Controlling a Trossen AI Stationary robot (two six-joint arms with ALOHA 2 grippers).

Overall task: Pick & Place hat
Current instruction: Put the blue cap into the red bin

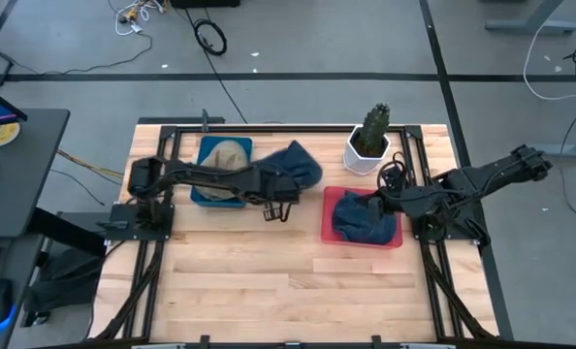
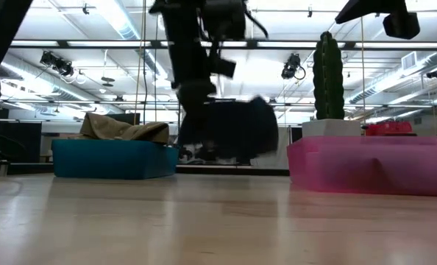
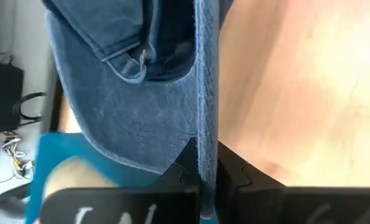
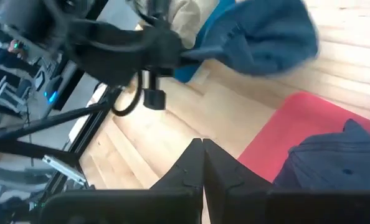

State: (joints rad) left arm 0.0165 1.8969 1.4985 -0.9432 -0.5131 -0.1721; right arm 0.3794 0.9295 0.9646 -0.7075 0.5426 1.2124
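Hat (image 1: pixel 298 163), blue denim, hangs pinched in my left gripper (image 3: pixel 203 163) beside the blue bin (image 1: pixel 206 194); my right gripper (image 4: pixel 202 149), fingers pressed together, hovers farther off.

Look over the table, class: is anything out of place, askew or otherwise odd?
Only the blue hat: it hangs off the table, pinched in the left gripper, between the blue bin and red bin.

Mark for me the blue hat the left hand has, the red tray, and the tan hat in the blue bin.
blue hat (image 1: pixel 298 163), high view, on its crown beside the left hand.
red tray (image 1: pixel 329 231), high view, on its bare front-left corner.
tan hat (image 1: pixel 227 155), high view, on its top, inside the blue bin.
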